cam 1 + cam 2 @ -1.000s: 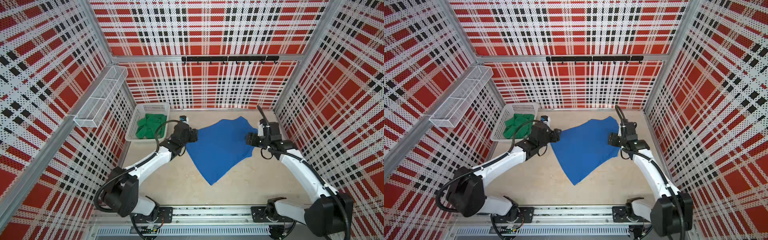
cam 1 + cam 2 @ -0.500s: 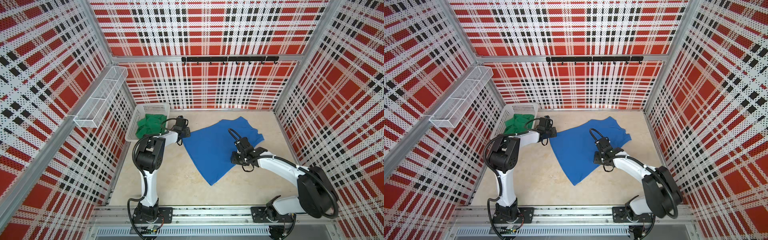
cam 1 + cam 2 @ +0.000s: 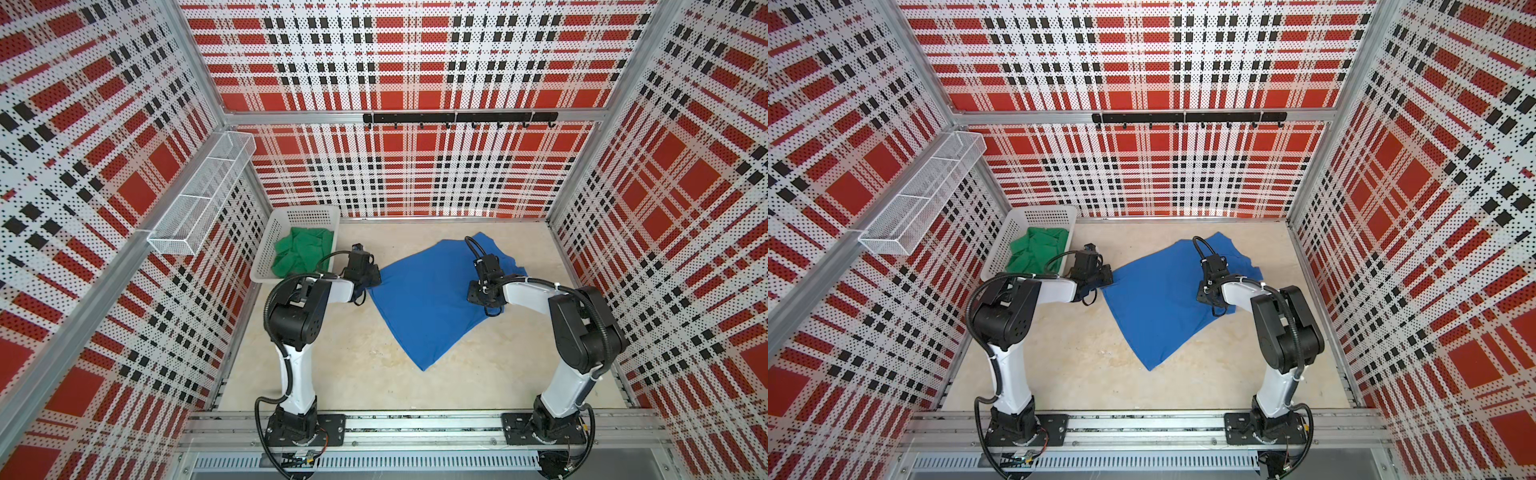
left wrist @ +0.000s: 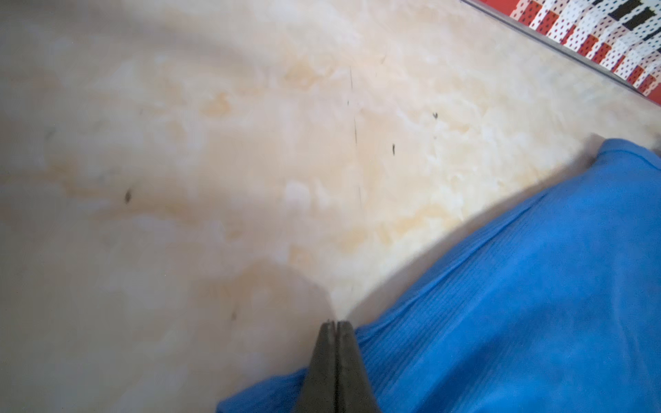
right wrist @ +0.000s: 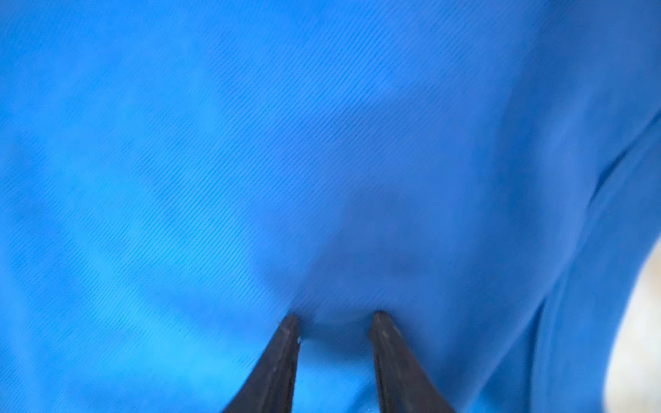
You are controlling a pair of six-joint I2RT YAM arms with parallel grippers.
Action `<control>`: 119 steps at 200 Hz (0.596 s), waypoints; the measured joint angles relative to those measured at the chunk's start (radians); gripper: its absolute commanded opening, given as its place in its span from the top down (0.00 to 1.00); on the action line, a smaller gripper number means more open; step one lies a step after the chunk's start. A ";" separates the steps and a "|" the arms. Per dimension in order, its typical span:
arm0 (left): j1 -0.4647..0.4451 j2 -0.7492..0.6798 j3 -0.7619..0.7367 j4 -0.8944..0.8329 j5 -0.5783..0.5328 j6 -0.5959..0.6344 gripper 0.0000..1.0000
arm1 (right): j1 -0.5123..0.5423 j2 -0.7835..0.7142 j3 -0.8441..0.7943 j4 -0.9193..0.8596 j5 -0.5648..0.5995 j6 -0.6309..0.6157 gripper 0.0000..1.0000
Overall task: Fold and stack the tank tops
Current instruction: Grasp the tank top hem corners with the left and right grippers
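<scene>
A pale beige surface (image 3: 353, 382) is enclosed by red plaid perforated walls (image 3: 415, 178). The left hand (image 4: 336, 323) is seen pressed together at the left edge of the blue tank top (image 3: 419, 307); whether cloth is caught between its fingers cannot be told. The right hand (image 5: 335, 318) is held spread, with both fingertips (image 5: 290, 323) set down on the right part of the same garment and a slight bulge of fabric raised between them. The blue tank top is spread flat mid-surface, one corner pointed toward the near side. Further left, the green tank top (image 3: 303, 255) is seen crumpled inside a white basket (image 3: 309, 212) at the far left corner.
</scene>
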 measured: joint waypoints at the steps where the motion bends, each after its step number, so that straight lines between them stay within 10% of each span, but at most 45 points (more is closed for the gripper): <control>1: 0.000 -0.003 -0.005 0.002 0.000 -0.001 1.00 | -0.002 0.005 0.005 -0.001 -0.002 -0.004 0.61; 59: -0.074 -0.232 -0.417 0.233 0.008 -0.144 1.00 | -0.063 0.245 0.334 -0.037 -0.043 -0.182 0.58; 96: -0.165 -0.366 -0.548 0.235 0.001 -0.249 1.00 | -0.068 0.284 0.460 -0.148 -0.064 -0.254 0.40; 119: -0.214 -0.414 -0.541 0.146 0.004 -0.278 0.73 | -0.058 0.107 0.317 -0.233 -0.042 -0.251 0.33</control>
